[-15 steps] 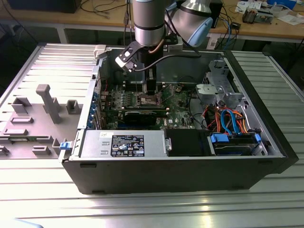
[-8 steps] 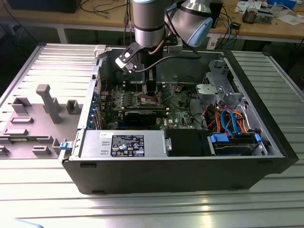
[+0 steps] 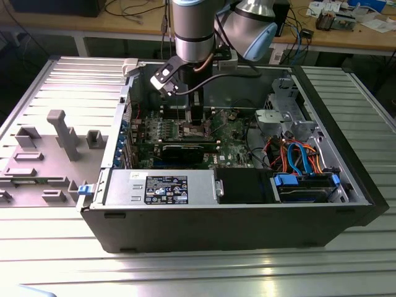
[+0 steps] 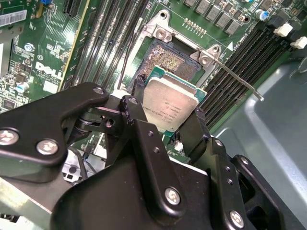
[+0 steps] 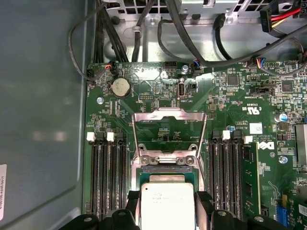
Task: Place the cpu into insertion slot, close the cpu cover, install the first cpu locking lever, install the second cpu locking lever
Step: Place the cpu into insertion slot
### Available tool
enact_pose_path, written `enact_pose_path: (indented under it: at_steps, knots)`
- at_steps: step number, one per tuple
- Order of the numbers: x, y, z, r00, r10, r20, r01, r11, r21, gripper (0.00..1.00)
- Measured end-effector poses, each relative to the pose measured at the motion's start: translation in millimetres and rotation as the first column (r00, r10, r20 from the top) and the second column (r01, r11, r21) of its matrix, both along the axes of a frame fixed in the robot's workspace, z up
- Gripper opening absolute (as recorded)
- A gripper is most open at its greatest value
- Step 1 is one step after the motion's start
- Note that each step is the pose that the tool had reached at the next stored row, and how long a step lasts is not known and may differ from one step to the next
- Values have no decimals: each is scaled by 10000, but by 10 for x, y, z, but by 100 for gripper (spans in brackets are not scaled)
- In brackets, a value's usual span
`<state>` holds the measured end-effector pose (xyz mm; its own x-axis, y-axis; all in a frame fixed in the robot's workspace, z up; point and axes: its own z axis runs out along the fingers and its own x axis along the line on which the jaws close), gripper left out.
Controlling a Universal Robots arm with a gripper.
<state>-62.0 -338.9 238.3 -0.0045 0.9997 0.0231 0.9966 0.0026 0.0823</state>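
The cpu sits in the end effector, just over the insertion slot; beyond it the cpu cover lies open, memory slots flanking both sides.

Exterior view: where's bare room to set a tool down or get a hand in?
Free: the ribbed table in front of the case, and again at the exterior view's right. Inside, the bare panel beside the memory slots. Crowded: around the insertion slot, where the gripper holds the cpu, and among the cables.
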Motion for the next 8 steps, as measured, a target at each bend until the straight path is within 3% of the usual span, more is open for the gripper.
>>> enact_pose_path:
  at_steps: [8]
  knots:
    - [1,17,-112,10000,2,-1,-2,10000,13,54]
